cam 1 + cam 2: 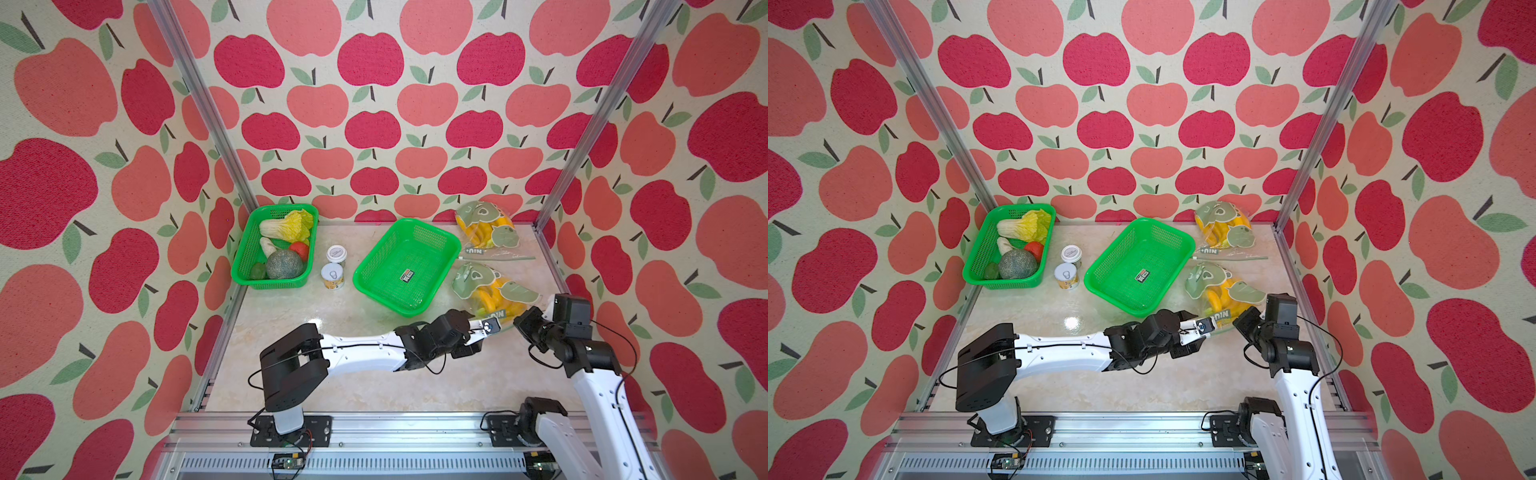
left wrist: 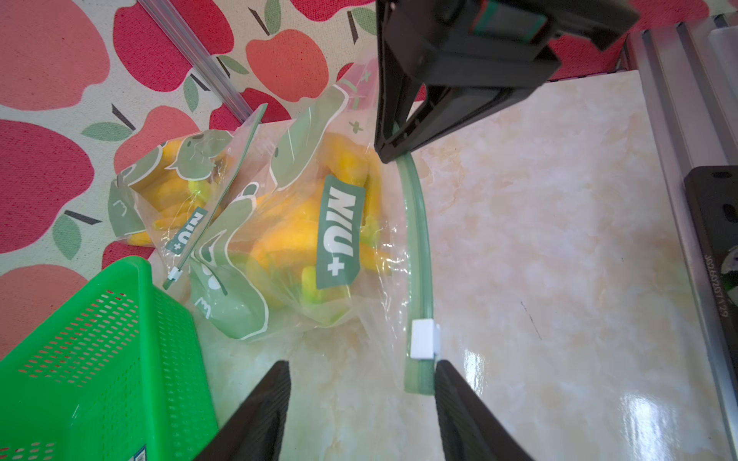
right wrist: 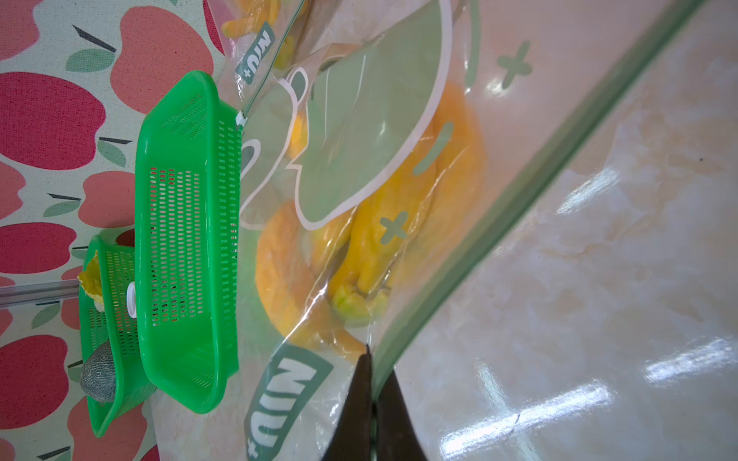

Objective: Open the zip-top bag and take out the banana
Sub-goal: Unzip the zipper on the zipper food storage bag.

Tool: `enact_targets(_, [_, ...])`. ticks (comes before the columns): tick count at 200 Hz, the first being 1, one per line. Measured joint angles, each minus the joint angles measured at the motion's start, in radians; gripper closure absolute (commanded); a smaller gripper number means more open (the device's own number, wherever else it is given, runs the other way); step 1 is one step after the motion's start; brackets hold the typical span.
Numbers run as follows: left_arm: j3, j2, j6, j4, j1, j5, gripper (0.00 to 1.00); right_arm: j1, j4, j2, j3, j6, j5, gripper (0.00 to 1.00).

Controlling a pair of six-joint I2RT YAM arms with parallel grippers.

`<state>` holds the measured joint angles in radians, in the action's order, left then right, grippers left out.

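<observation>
While the right gripper [image 3: 370, 361] clamps the zip-top bag's [image 2: 287, 239] green seal [image 3: 539, 159], the left gripper [image 2: 361, 367] gapes empty beside its white slider [image 2: 423, 339].

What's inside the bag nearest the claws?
Yellow bananas with green stem ends, seen through the clear bag. Its green printed patches cover parts of them, so the count can't be told.
</observation>
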<state>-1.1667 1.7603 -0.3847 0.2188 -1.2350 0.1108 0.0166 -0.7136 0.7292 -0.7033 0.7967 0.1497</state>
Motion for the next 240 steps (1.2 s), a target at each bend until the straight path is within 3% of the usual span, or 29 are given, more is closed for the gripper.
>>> enact_targets(50, [-0.042,0.042,-0.063,0.002,-0.011,-0.023,0.46,0.015,-0.018,0.023,-0.054,-0.019,0.001,0.97])
enact_targets(91, [-0.064,0.063,-0.082,-0.001,-0.011,-0.023,0.60,0.019,-0.022,0.049,-0.076,-0.029,0.006,0.97])
enact_targets(126, [-0.089,0.081,-0.089,-0.006,-0.008,-0.023,0.78,0.019,-0.022,0.053,-0.079,-0.034,0.009,0.97])
enact_targets(202, [-0.102,0.095,-0.077,-0.019,-0.006,-0.031,0.80,0.122,-0.033,0.107,-0.101,-0.072,0.044,0.98])
enact_targets(240, [-0.103,0.095,-0.077,-0.032,-0.006,-0.041,0.80,0.123,-0.033,0.111,-0.105,-0.075,0.075,0.98])
